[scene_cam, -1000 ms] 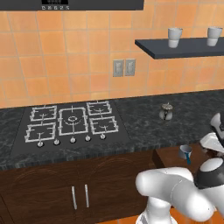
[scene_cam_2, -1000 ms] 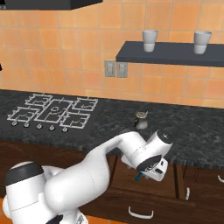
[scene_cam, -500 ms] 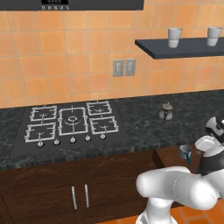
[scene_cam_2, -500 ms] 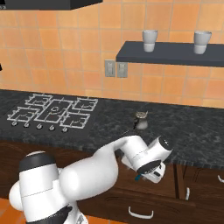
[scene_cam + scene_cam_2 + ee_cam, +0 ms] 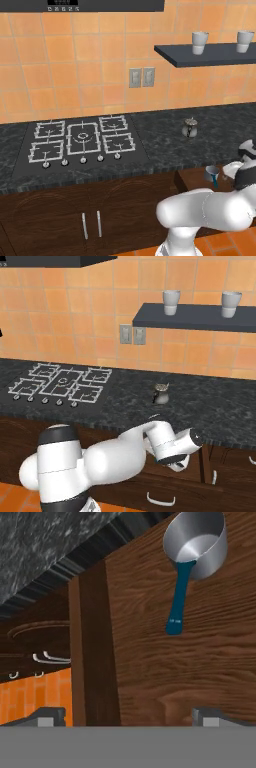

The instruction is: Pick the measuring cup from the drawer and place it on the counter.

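Basically, gripper (image 5: 127,717) hung jaws wide apart and empty over the open drawer (image 5: 165,662), measuring cup (image 5: 192,549) ahead on the drawer floor, teal handle pointing back toward the fingertips.

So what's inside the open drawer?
In the drawer, a measuring cup lies on the wooden floor, its blue handle pointing toward the open tool. The drawer's far right part is cut off from view.
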